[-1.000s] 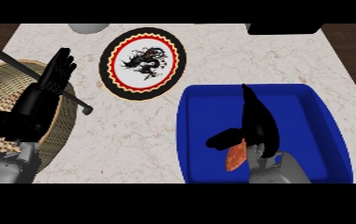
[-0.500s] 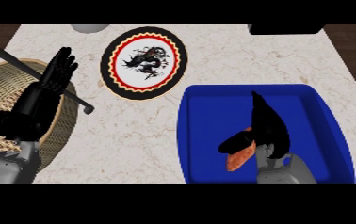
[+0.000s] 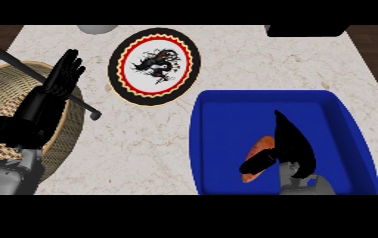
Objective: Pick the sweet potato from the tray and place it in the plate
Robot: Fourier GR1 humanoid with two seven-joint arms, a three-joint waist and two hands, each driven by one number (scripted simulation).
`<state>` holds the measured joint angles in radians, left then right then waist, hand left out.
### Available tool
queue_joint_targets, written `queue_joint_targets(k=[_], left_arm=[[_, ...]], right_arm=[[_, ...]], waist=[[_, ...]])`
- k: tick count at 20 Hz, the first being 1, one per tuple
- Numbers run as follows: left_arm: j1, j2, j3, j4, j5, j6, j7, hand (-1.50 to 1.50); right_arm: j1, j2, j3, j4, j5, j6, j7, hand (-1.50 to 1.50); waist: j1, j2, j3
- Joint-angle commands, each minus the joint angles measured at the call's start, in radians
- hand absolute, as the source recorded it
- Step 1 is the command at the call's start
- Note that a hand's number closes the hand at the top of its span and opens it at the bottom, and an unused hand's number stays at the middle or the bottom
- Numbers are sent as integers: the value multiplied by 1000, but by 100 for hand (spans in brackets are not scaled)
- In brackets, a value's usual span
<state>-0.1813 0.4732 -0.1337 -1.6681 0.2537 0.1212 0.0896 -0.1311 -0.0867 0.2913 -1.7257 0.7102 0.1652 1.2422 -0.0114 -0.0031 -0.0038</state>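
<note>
An orange sweet potato (image 3: 258, 145) lies in the blue tray (image 3: 221, 132) at the lower right, partly hidden by my right hand (image 3: 291, 144). That hand rests against it, fingers straight and pointing up, thumb curled across its front. The plate (image 3: 155, 66), round with a black rim, red ring and a dark dragon figure on white, lies on the counter up and left of the tray. My left hand (image 3: 55, 84) rests open at the left edge, fingers up, over a wicker basket.
A wicker basket (image 3: 63, 132) sits at the left edge with a dark rod (image 3: 52, 84) across it. A pale round object (image 3: 98, 29) shows at the top edge, and a black block (image 3: 306, 30) at the top right. Marble counter (image 3: 140, 147) lies between basket and tray.
My right hand has moved slightly right and down inside the tray, its thumb closing across the sweet potato. The left hand has not moved.
</note>
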Motion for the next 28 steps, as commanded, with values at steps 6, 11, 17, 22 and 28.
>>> queue_joint_targets(k=[6,11,17,22,28], left_arm=[[-44,15,66,43,4,-27,-13,0],[-26,-16,40,35,-29,-15,-31,0],[-7,-41,40,29,-72,-2,-46,0],[-50,-32,60,-8,-52,-19,24,0],[-65,-51,28,8,-60,-38,-15,0]], right_arm=[[56,84,2,17,35,66,195,-150],[95,77,-34,96,78,59,121,-150],[52,56,-23,80,253,-23,12,150],[32,30,-7,66,401,1,8,150],[-205,-290,-87,232,260,96,-589,150]], waist=[[6,3,3],[9,5,3],[13,3,3],[12,1,3],[79,31,8]])
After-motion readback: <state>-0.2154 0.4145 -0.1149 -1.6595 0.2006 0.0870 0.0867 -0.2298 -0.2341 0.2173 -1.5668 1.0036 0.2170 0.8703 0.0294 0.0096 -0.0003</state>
